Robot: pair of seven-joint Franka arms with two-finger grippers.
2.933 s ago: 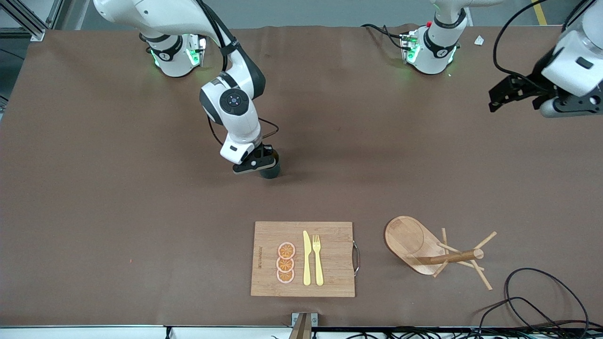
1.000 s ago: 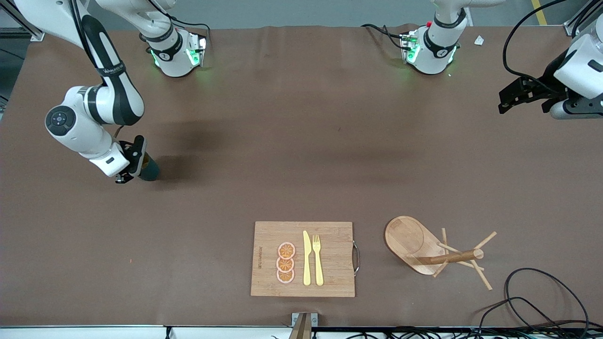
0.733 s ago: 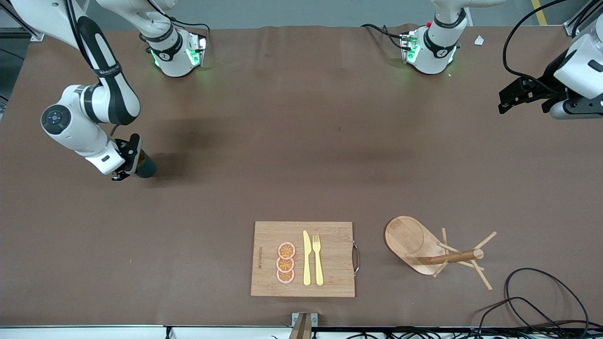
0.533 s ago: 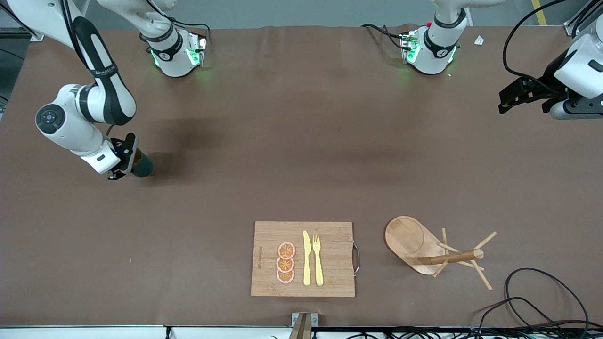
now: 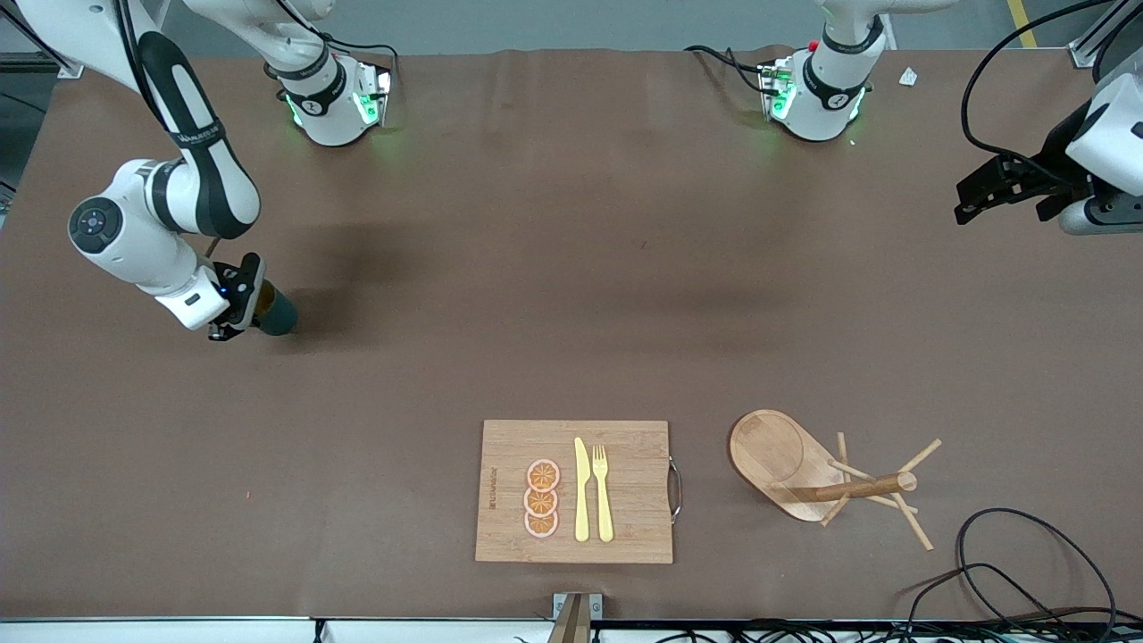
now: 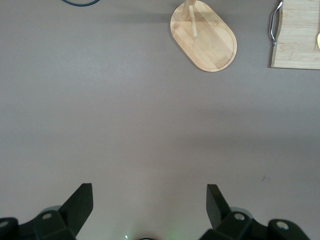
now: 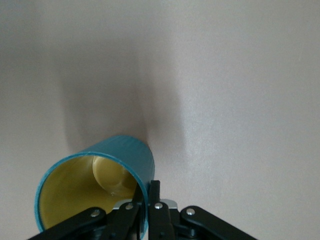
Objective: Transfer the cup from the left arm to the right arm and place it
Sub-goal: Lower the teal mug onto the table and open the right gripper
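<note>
Handover looks complete; the placing step is in hand. The right gripper (image 5: 239, 308) is clenched on the cup (image 5: 275, 313), pinching its rim with one finger inside and one outside, as the right wrist view shows (image 7: 145, 212). The cup (image 7: 95, 192) hangs upright over the table (image 5: 571, 268) toward the right arm's end, low above the brown surface, its shadow just beside it; whether its base already touches I cannot tell. The left gripper (image 5: 1000, 183) is released, jaws wide apart with nothing between them (image 6: 150, 207), and hangs over the left arm's end of the table; that arm waits. Judgement on the next move: the cup is already upright and at placing height, so the fingers can be opened and drawn straight up off the rim. Risk as I see it: a rim pinch on an upright cup could tip it over on release if the base is not square to the surface. The cup itself: small cylinder, dark teal-green outside, glossy yellow-brown inside, empty; no handle shows in either view, presumably turned away. Also on the table, nearer the front camera and well apart from the cup: a cutting board (image 5: 625, 500) and a wooden rack (image 5: 808, 469).
</note>
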